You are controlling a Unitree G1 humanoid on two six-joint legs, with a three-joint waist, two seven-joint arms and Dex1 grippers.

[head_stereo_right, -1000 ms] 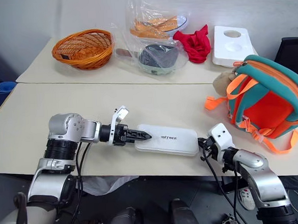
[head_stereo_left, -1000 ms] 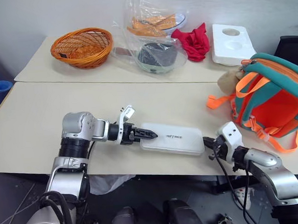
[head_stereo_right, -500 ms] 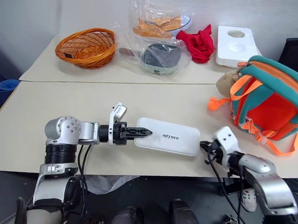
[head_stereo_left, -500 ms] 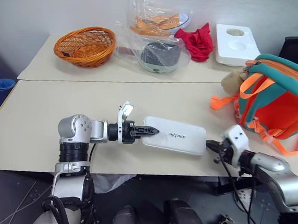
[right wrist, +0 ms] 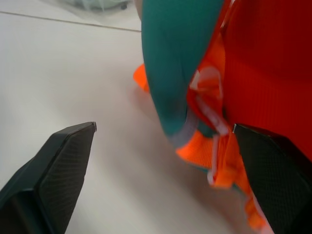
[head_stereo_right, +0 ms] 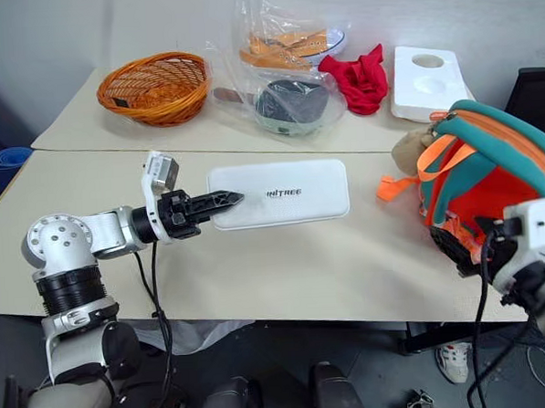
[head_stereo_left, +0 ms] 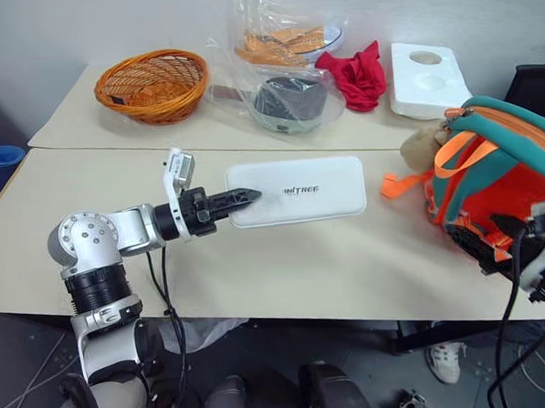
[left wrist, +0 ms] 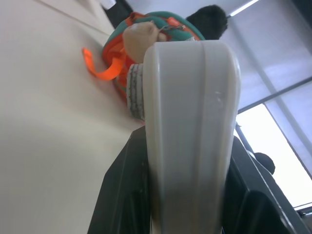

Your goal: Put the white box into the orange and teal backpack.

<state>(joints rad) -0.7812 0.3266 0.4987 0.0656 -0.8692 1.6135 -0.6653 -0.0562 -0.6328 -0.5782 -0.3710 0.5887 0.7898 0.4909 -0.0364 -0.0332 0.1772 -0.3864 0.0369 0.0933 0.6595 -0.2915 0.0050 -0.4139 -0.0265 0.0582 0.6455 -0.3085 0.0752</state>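
My left gripper (head_stereo_left: 240,198) is shut on the left end of the white box (head_stereo_left: 299,191), a flat long case with dark lettering, and holds it out to the right above the table (head_stereo_left: 285,267). In the left wrist view the box (left wrist: 190,122) stands end-on between the black fingers (left wrist: 122,195). The orange and teal backpack (head_stereo_left: 509,178) stands at the table's right edge with a tan plush toy (head_stereo_left: 422,144) on it. Low against its front my right gripper (head_stereo_left: 483,237) is open. The right wrist view shows its fingers (right wrist: 53,170) wide apart before the backpack (right wrist: 195,73).
At the back of the table are an orange wicker basket (head_stereo_left: 150,84), clear plastic bags with bowls (head_stereo_left: 285,98), a red cloth (head_stereo_left: 355,72) and a white foam tray (head_stereo_left: 426,79). A black chair (head_stereo_left: 536,80) stands behind the backpack.
My left gripper has raised the white box off the table and carried it up and back. The right gripper left the box's right end, opened, and moved right to the backpack.
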